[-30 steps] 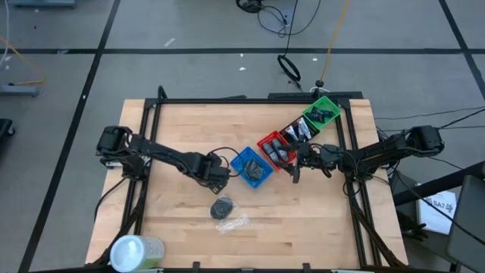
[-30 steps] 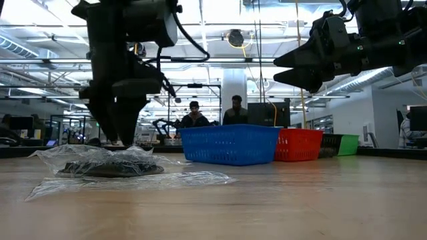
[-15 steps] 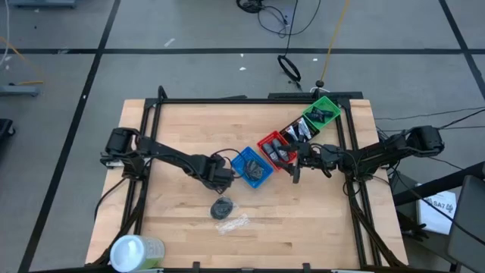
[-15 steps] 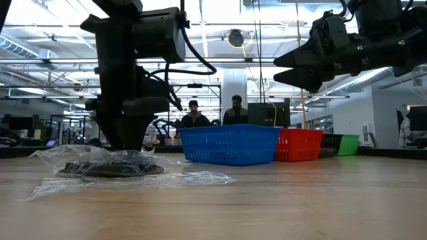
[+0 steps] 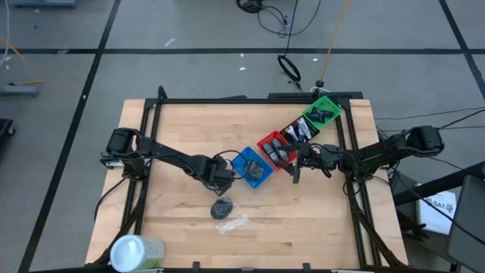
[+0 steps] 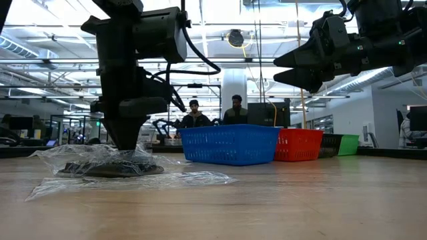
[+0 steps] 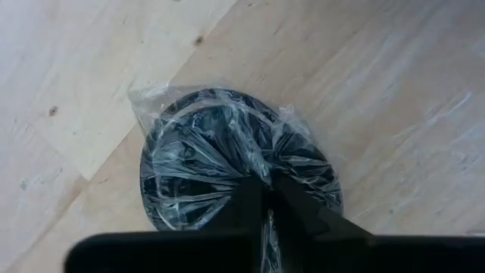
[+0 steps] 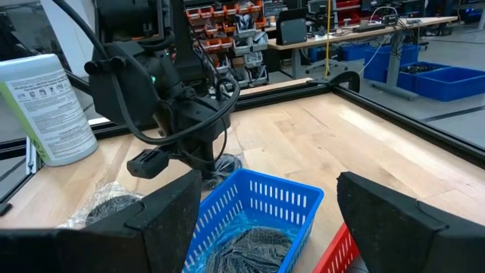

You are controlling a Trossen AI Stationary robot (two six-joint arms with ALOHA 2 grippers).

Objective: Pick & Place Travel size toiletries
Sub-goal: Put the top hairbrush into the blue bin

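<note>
A dark round disc, wrapped in crinkled clear plastic, lies flat on the wooden table, just near of the blue basket. It also shows in the high view and the low view. My left gripper stands over it, pointing down, shut on the wrap. My right gripper hangs open above the table beside the red basket, with nothing between its fingers. My left gripper pinches the clear plastic wrap on top of the disc between its two fingers, a little in from the disc's rim. The fingers come from above, pointing down. The disc lies flat on the table.
A row of baskets runs to the far right: blue, red, black and green, the black one with white items in it, the others with dark items. A loose clear wrapper lies near the disc. A large white-topped green container stands at the near left corner.
My left gripper has gone a little way down onto the wrapped disc, and its fingers have shut on the wrap. The disc has stayed in place.
</note>
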